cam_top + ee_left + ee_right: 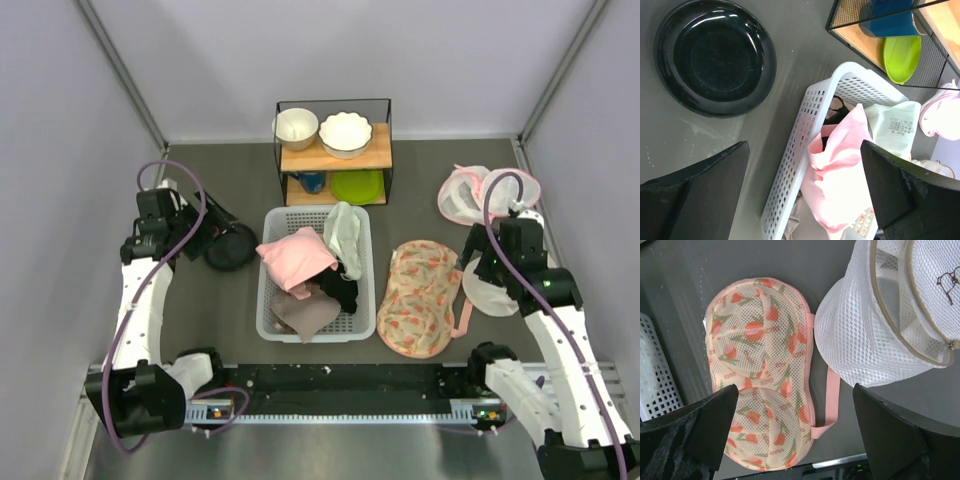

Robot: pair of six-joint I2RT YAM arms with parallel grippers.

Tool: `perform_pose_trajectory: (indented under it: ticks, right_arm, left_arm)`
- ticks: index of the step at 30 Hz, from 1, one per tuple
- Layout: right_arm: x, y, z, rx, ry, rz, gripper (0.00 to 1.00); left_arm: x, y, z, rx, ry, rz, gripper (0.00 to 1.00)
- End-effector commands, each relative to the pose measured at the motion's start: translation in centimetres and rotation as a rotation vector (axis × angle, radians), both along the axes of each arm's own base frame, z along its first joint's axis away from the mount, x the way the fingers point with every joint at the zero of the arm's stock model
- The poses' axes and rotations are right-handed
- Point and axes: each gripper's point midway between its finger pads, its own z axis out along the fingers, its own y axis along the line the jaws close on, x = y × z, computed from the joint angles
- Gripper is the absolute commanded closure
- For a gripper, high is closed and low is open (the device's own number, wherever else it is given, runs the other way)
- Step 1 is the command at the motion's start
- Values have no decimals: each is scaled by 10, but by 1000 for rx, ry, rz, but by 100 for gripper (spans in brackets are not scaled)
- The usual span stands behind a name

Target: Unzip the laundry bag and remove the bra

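Beside the basket at 3 o'clock, laundry bag (pixel 423 298): flat two-lobed oval of cream mesh with an orange-pink floral print, pink trim and strap; zipper too small to make out.
Bra (pixel 342 285): soft black fabric in the white lattice basket (pixel 268 285), mostly buried under pink cloth (pixel 297 258).
Left end effector (pixel 802 165): fingers wide apart, empty.
Right end effector (pixel 795 390): fingers wide apart, empty, at the bag's 2 o'clock.

Top overhead — wrists close, downward; share basket (pixel 268 290).
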Motion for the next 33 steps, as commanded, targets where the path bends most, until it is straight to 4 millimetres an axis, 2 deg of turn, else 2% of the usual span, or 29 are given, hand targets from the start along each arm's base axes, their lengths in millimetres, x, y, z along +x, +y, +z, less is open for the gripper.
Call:
perform_pose_trajectory:
  ticks: [1, 5, 8, 10, 12, 13, 14, 15, 16, 17, 18, 20, 21, 22, 24, 25, 28, 31, 32, 33]
  right_arm:
    - [5, -1, 16, 10, -78, -20, 1]
    - [4, 3, 19, 21, -92, 2, 1]
    - [3, 8, 22, 53, -115, 13, 2]
    - [4, 18, 22, 109, -130, 35, 2]
    - [10, 30, 24, 177, -168, 51, 3]
    - [8, 37, 13, 218, -157, 65, 4]
    - [10, 45, 10, 262, -166, 75, 5]
    - [18, 53, 14, 327, -209, 64, 5]
    - [16, 61, -1, 375, -192, 78, 7]
    - [16, 66, -5, 404, -191, 79, 8]
    - [18, 76, -7, 439, -199, 91, 9]
    - [15, 80, -25, 429, -152, 89, 11]
    - [12, 88, -30, 425, -130, 111, 12]
    - [9, 86, -38, 407, -107, 98, 12]
    - [4, 90, -47, 409, -84, 86, 11]
    - [1, 88, -55, 385, -76, 74, 12]
    - [-6, 80, -67, 358, -63, 30, 11]
    - [-14, 73, -80, 344, -22, -10, 11]
    - [-19, 75, -85, 351, 4, -16, 10]
    - [-21, 80, -88, 392, 24, -34, 5]
  left_arm:
    - [2, 0, 13, 5, -60, -5, 1]
    - [1, -8, 20, -10, -90, -52, 1]
    - [-2, -25, 35, -26, -162, -144, 1]
    - [-3, -25, 42, 41, -199, -136, 1]
    - [-8, -38, 49, 101, -244, -179, 1]
    - [-8, -40, 49, 151, -262, -181, 1]
    - [-12, -64, 58, 172, -328, -271, 1]
    - [-17, -75, 71, 203, -410, -317, 1]
    - [-27, -98, 64, 209, -439, -383, 1]
    - [-26, -111, 76, 195, -524, -401, 1]
    - [-32, -121, 78, 168, -546, -424, 1]
    - [-46, -146, 73, 111, -534, -520, 1]
    - [-46, -155, 63, 89, -482, -548, 1]
    - [-51, -167, 64, 69, -470, -588, 1]
    - [-55, -183, 53, 63, -419, -649, 1]
    - [-63, -195, 57, 59, -431, -701, 1]
    - [-65, -206, 58, 97, -438, -722, 1]
    - [-63, -206, 65, 113, -460, -713, 1]
    - [-62, -206, 66, 117, -463, -714, 1]
    - [-61, -206, 67, 124, -464, -711, 1]
